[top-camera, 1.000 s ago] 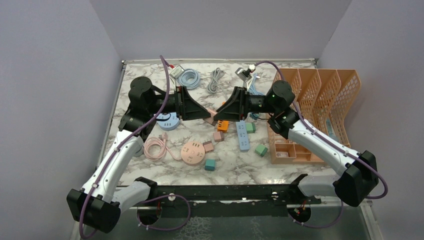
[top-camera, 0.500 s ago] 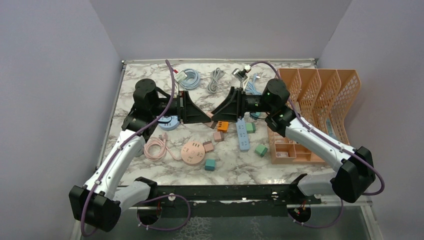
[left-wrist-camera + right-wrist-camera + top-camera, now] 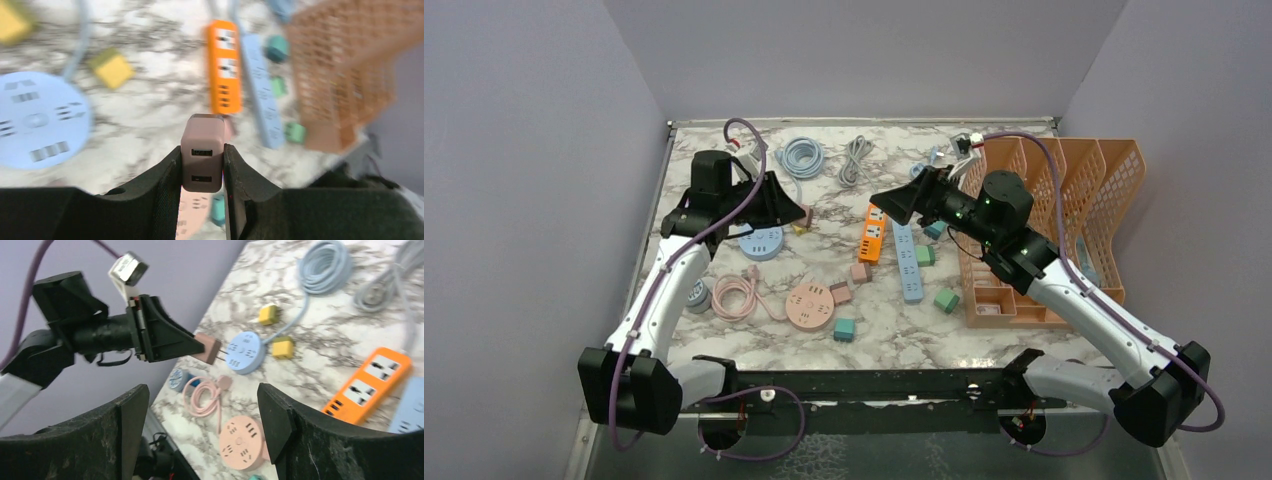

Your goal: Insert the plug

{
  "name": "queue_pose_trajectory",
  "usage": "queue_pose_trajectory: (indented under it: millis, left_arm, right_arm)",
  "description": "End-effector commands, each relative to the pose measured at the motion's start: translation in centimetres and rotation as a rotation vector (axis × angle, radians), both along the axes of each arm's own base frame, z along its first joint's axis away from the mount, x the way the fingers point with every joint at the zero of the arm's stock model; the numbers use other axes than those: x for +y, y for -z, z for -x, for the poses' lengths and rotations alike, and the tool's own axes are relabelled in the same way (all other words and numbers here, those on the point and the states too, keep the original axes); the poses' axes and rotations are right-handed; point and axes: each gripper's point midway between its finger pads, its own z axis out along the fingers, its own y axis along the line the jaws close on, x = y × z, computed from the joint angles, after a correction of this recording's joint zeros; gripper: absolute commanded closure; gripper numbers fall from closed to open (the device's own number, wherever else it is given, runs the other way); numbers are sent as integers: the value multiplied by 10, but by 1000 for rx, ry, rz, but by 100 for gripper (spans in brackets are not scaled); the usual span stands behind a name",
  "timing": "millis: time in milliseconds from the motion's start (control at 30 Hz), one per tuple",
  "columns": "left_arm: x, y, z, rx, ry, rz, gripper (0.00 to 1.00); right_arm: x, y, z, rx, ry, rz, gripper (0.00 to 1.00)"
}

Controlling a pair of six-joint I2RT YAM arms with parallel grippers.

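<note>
A pink plug [image 3: 201, 135] with two prongs sits pinched between my left gripper's [image 3: 202, 150] fingers. The right wrist view shows the plug [image 3: 206, 347] held above the light blue round socket [image 3: 243, 352], prongs pointing right. From above, the left gripper [image 3: 799, 214] hovers at the table's left, over that round socket [image 3: 761, 242]. My right gripper [image 3: 881, 201] is open and empty, raised near the orange power strip [image 3: 871, 232]. Its jaws [image 3: 202, 395] stand wide. A blue power strip [image 3: 908, 262] lies beside the orange one. A pink round socket [image 3: 810, 304] lies nearer the front.
A peach file organiser [image 3: 1064, 200] stands at the right edge. Coiled blue [image 3: 804, 155] and grey [image 3: 856, 160] cables lie at the back, a pink coil [image 3: 736, 297] at the left. Small green [image 3: 945, 299], pink and yellow [image 3: 282, 347] cubes are scattered about.
The two grippers met mid-table at the plug. My right gripper opened, let go and drew back right. The left arm carried the plug off to the left.
</note>
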Motion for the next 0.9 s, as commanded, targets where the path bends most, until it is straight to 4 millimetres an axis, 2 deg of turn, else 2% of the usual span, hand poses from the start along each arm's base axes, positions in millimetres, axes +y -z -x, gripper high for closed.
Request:
queue_pose_trajectory:
  millis: [0, 100, 200, 300, 500, 667, 867]
  left_arm:
    - [85, 38, -37, 6, -340, -403, 100]
    - [116, 50, -48, 29, -474, -510, 100]
    - [129, 62, -58, 43, -482, -592, 100]
    - [135, 77, -62, 56, -424, -666, 100]
    - [145, 112, -58, 112, -322, -761, 100]
    - [139, 122, -67, 154, -256, -735, 100]
    - [139, 133, -64, 224, -213, -736, 100]
  right_arm:
    - [-27, 38, -22, 71, 187, 118, 21]
    - [-23, 49, -24, 79, 170, 140, 23]
    - [-19, 67, -30, 100, 167, 176, 25]
    - [-12, 80, -35, 104, 141, 201, 26]
    - [1, 100, -46, 96, 103, 241, 27]
    - [12, 117, -58, 120, 69, 297, 28]
    - [19, 127, -64, 137, 54, 319, 28]
